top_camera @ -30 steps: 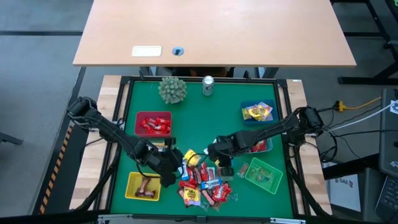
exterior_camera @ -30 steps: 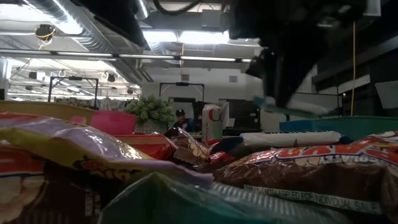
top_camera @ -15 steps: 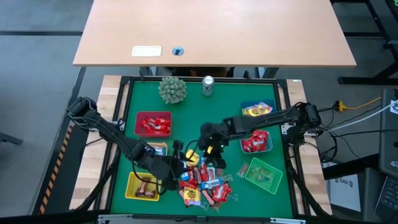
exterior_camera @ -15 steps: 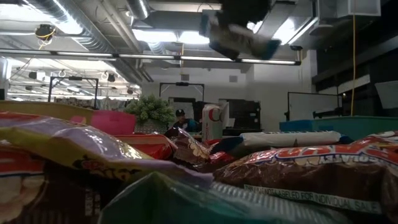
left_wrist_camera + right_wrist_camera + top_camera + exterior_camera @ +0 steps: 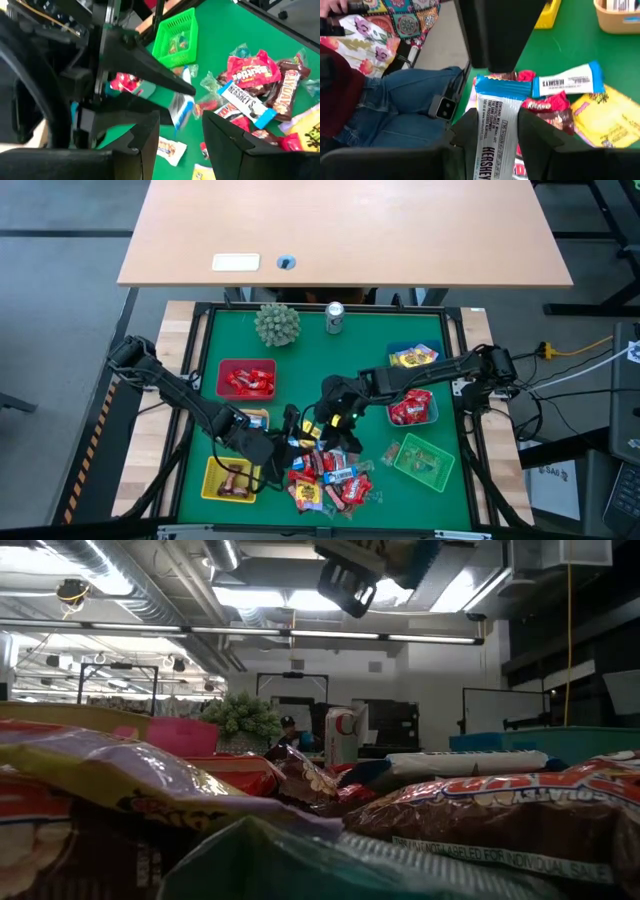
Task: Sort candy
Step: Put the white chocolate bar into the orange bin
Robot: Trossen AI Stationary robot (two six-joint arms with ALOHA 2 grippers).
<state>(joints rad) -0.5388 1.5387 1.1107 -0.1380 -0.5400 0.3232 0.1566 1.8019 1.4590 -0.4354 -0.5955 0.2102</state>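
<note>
Right pincer (image 5: 492, 127): closed on a blue-and-white Hershey's bar (image 5: 491, 125), which hangs between the two fingers above the pile; in my judgement it is lifted clear so it can go to a basket.
Left pincer (image 5: 181, 132): parted with nothing between the fingers, high over the pile's left edge, facing the right arm's held bar; it looks set to pick or to receive.
Candy pile (image 5: 325, 475): loose wrapped pieces heaped at the near middle of the green surface (image 5: 330, 360).
Baskets: red basket (image 5: 246, 379), yellow basket (image 5: 229, 479), blue basket (image 5: 413, 359) and green basket (image 5: 422, 460) stand around the pile, each already holding a few pieces, apparently by kind.
Far edge: spiky green ball (image 5: 277, 324) and silver can (image 5: 335, 317).
Room: a wooden desk (image 5: 345, 230) stands beyond; the right wrist view shows a seated person's jeans (image 5: 400, 107).
</note>
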